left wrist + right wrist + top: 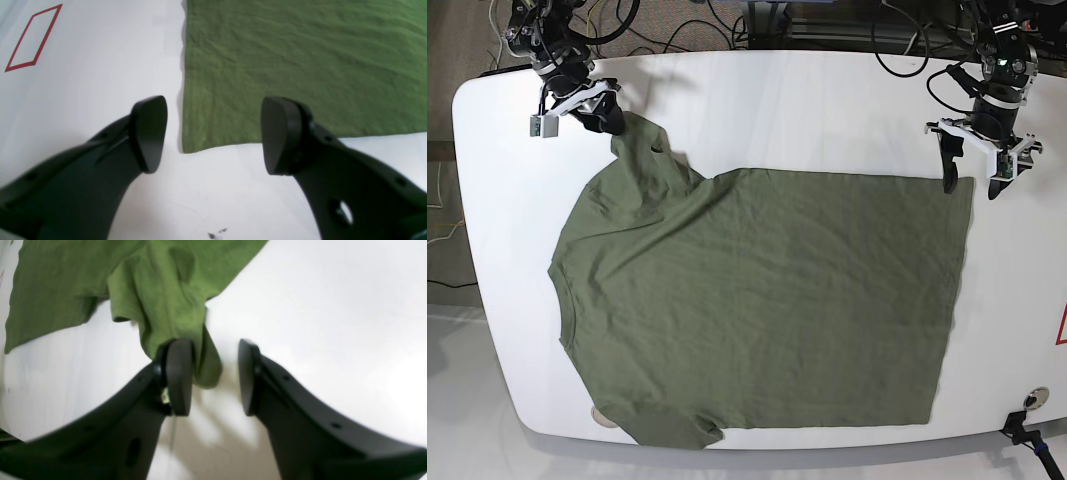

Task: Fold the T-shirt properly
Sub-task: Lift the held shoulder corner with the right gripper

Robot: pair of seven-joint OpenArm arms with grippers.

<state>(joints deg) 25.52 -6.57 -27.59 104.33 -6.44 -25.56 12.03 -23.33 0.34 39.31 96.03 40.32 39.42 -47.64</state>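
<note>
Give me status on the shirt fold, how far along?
Early. Done: the T-shirt lies spread flat on the table, no fold made. In hand: the right tool is open around the bunched sleeve tip; it looks unclamped. The left tool hangs open over the hem corner, nothing gripped. Left: grasp both and make every fold.

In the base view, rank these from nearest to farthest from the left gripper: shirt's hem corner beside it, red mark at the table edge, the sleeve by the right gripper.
1. Hem corner, just below the left gripper.
2. Red mark, right edge.
3. Sleeve, far left, by the right gripper.
</note>
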